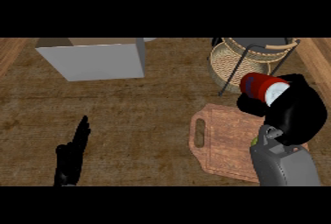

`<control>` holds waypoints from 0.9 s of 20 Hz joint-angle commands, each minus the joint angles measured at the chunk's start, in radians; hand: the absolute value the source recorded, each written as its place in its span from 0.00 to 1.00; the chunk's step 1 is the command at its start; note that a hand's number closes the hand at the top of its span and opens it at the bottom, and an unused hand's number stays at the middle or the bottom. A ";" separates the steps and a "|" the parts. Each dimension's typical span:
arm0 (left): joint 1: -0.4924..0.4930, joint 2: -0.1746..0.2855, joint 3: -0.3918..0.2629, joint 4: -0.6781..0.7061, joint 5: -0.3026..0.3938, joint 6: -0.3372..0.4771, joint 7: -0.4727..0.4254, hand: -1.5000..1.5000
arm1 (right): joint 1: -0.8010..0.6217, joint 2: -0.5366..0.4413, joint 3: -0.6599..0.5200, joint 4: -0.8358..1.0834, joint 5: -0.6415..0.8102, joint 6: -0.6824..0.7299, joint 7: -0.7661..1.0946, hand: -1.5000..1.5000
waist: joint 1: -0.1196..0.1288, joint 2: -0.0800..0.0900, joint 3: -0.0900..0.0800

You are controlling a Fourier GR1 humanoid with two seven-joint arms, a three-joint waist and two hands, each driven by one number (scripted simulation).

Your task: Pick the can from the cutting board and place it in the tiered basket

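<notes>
Head view gives you the wooden counter [129, 113] first, then one pale grey box [93, 59] at its far left, one cutting board [223, 135] at near right and one tiered basket [233, 61] beyond the board. You have two hands. Your right hand [297, 109] has its fingers curled round the one red can [258, 85], which is off the board and tipped on its side (pale end showing), near the basket's rim. Your left hand [71, 157] rests at lower left, fingers straight and pressed together. By my reading the pick is done and the carry is in hand. Next you need to bring the can over a basket tier, clear of the black wire frame, before opening the fingers.
</notes>
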 commanded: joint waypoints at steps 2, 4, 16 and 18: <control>0.008 -0.007 -0.005 0.020 -0.001 -0.005 -0.010 0.50 | -0.154 0.011 0.029 -0.091 0.225 0.163 0.248 1.00 | 0.014 0.002 -0.003; -0.027 -0.019 -0.024 -0.003 -0.008 -0.001 0.043 0.50 | -0.227 0.011 0.021 -0.075 0.257 0.244 0.248 1.00 | 0.023 0.007 0.000; -0.059 -0.018 -0.011 0.053 -0.020 -0.007 -0.003 0.50 | -0.557 0.011 -0.180 0.096 0.339 0.353 0.248 1.00 | 0.050 0.025 0.003; -0.042 -0.010 -0.008 0.055 -0.009 -0.027 -0.022 0.50 | -0.587 0.011 -0.228 0.150 0.357 0.370 0.230 1.00 | 0.053 0.026 0.003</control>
